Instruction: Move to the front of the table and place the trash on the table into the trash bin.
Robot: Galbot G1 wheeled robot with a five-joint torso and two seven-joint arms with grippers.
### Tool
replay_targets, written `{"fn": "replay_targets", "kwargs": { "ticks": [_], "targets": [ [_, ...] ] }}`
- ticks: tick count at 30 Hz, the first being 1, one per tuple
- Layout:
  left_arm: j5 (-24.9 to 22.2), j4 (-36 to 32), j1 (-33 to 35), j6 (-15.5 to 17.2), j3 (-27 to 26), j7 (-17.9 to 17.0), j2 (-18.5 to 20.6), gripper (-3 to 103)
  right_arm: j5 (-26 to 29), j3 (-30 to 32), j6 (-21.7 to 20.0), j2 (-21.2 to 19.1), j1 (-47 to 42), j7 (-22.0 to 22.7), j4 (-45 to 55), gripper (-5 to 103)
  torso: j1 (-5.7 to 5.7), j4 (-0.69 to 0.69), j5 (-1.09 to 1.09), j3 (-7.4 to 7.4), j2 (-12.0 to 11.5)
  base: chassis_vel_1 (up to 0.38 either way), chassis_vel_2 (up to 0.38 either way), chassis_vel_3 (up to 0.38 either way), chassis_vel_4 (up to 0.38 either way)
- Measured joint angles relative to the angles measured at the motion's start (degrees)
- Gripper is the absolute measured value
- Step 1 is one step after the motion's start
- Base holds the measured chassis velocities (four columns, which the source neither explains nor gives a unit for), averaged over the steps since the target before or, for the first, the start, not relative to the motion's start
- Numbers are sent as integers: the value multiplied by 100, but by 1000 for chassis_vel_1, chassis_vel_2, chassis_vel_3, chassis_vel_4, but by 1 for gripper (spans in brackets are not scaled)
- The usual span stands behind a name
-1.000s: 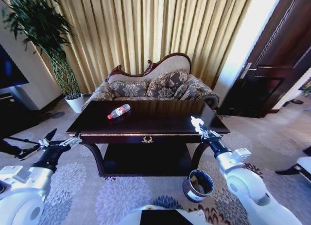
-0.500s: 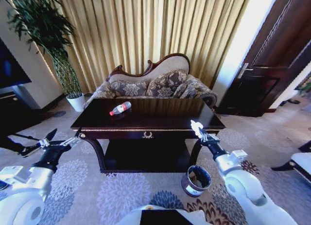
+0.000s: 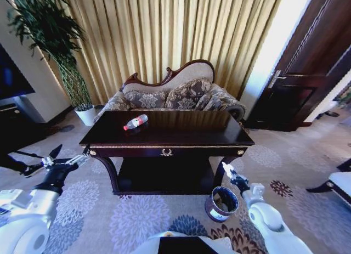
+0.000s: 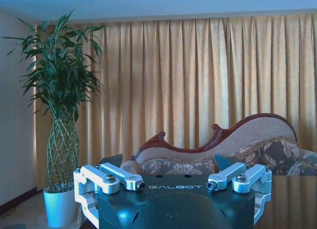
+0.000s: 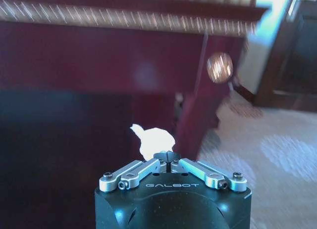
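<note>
The trash: we see a clear bottle [image 3: 135, 122] lying on its side far-left on the dark glossy table [image 3: 181, 137], red cap toward the left. Gold curtains [image 3: 175, 34], a sofa [image 3: 173, 95] and a potted plant [image 3: 60, 56] stand behind. Our right pincer [image 3: 227, 170] is pinched on white tissue [image 5: 152, 139] just above the trash bin [image 3: 221, 204] on the patterned carpet. Left pincer [image 3: 46, 159] is spread wide at the near left; "GALBOT" is printed on it.
</note>
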Motion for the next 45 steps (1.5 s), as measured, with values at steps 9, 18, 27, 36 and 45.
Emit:
{"fn": "replay_targets", "kwargs": {
  "ticks": [9, 18, 27, 36, 45],
  "targets": [
    [4, -43, 15, -17, 20, 0, -42, 100, -504, -175, 192, 276, 722, 27, -1425, 0, 0, 1, 0, 0, 0, 0, 0, 0, 0],
    [11, -45, 26, -86, 11, 0, -67, 100, -802, -228, 292, 311, 836, 218, -1651, 24, -1, 1, -1, -1, 1, 0, 0, 0, 0],
    [26, -49, 12, -108, 42, 26, -61, 100, -1035, -190, 405, 301, 744, 229, -1572, 56, -1, 1, -1, -1, 1, 0, 0, 0, 0],
    [27, -49, 20, -121, 38, 28, -49, 100, -1000, -182, 412, 317, 711, 232, -1506, 94, -1, 1, -1, -1, 1, 0, 0, 0, 0],
    [27, -49, 17, -124, 39, 28, -46, 100, -995, -151, 412, 357, 699, 233, -1580, 100, -1, 1, 0, -1, 1, 0, 0, 0, 0]
  ]
}}
